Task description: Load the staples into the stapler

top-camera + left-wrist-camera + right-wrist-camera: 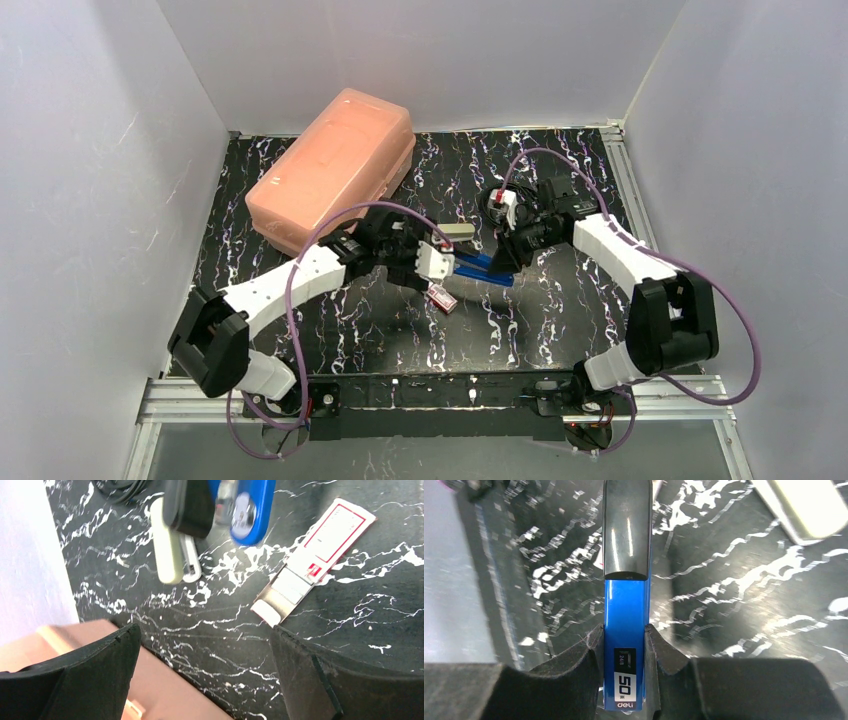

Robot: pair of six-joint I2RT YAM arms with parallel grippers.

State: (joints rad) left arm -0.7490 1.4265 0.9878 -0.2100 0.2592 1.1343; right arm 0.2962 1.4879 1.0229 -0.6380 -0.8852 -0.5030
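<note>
The stapler point(482, 267) is blue with a black top and is held up above the table's middle. My right gripper point(508, 258) is shut on its blue body, as the right wrist view shows: gripper point(624, 650), stapler point(625, 615). The staples point(441, 298), a small pink-red box, lie on the table just in front of the stapler. In the left wrist view the box point(332, 532) has its grey tray point(280, 592) slid partly out, beside the stapler point(247, 510). My left gripper point(432, 270) is open and empty above the table, short of the box point(205, 680).
A large salmon-pink plastic case point(335, 170) stands at the back left; a salmon-pink surface also shows low in the left wrist view point(165, 690). A cream bar point(167, 550) sticks out by the stapler's black part. White walls enclose the black marbled table point(560, 320).
</note>
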